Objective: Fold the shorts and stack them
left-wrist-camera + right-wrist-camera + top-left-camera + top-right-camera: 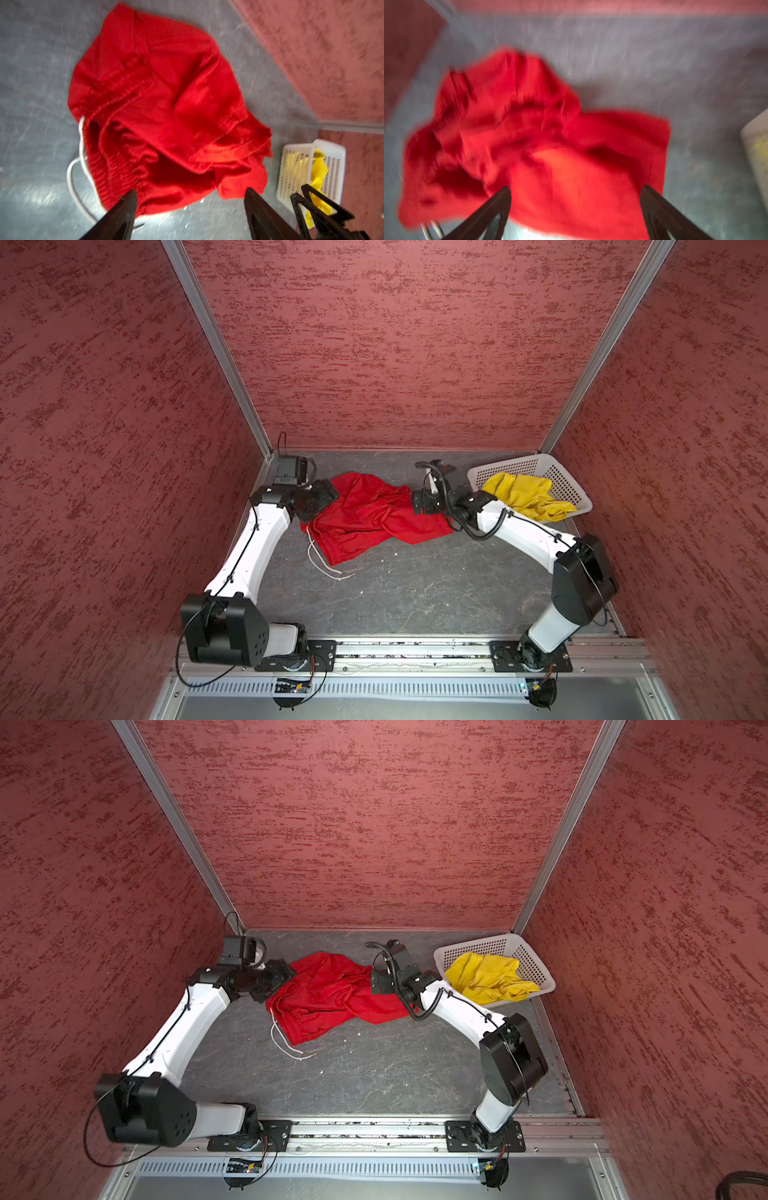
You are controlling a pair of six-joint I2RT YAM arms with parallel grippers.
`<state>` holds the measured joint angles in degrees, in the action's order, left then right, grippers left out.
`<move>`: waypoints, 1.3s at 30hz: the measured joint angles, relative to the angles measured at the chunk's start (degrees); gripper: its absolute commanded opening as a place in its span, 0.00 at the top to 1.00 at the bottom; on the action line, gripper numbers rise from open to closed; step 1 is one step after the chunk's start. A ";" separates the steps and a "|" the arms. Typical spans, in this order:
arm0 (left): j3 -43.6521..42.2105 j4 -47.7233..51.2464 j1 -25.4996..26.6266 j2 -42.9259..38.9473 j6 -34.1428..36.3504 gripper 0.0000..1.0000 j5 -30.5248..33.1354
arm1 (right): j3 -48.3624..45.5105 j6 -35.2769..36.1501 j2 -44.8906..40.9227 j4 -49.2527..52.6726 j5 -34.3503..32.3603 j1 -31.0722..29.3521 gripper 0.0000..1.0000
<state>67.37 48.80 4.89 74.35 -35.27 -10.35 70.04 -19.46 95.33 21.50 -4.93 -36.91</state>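
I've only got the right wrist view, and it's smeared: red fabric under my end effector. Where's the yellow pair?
Observer: The yellow shorts sit bunched in the white basket at the far right corner, one part draped over its near rim.
Operator: What's the left end effector doing?
Observer: In the left wrist view the left end effector is open over the red shorts, gripping nothing.
Operator: White strands at my frame's edge, what are they?
Observer: A white drawstring trailing from the red shorts' waist onto the table, toward the near side.
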 measured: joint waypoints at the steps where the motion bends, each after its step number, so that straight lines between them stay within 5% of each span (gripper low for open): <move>1: -2.01 1.05 0.87 -1.68 -0.02 0.17 0.59 | -1.81 -0.13 -0.07 0.39 -0.31 -1.44 0.07; 5: -10.36 3.85 4.81 -8.68 -1.27 0.16 2.95 | -6.10 -0.87 -0.11 0.68 -0.48 -6.78 0.29; 8: -16.02 3.63 7.52 -12.11 -3.39 0.43 2.99 | -8.11 -2.32 -0.79 -1.36 0.70 -8.74 0.65; 11: -20.76 1.73 9.57 -12.26 -4.98 0.55 2.89 | -10.56 -4.15 -1.68 -4.39 2.64 -8.96 0.79; 20: -25.29 -5.84 10.95 -7.48 -6.23 0.38 4.76 | -12.81 -7.69 -1.01 -9.53 6.84 -8.94 0.80; 27: -28.02 -16.28 10.75 -5.77 -4.94 0.42 5.42 | -12.76 -9.05 2.99 -11.78 10.14 -8.41 0.76; 30: -28.89 -20.41 10.56 -5.44 -4.61 0.55 5.42 | -12.76 -9.57 3.72 -11.87 10.99 -7.76 0.74; 32: -29.68 -22.91 10.34 -5.22 -4.28 0.84 5.27 | -12.76 -10.10 3.72 -12.39 11.72 -6.86 0.72; 34: -30.32 -24.55 9.81 -5.20 -3.93 1.00 4.63 | -12.76 -10.40 3.72 -12.83 12.46 -5.86 0.67; 39: -29.40 -25.79 8.02 -5.70 -3.41 1.00 4.26 | -12.79 -10.62 3.69 -13.05 13.05 -5.01 0.46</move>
<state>37.98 23.00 12.91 68.64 -38.68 -6.09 57.25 -30.09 99.02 8.45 8.12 -41.91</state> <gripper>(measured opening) 0.052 0.476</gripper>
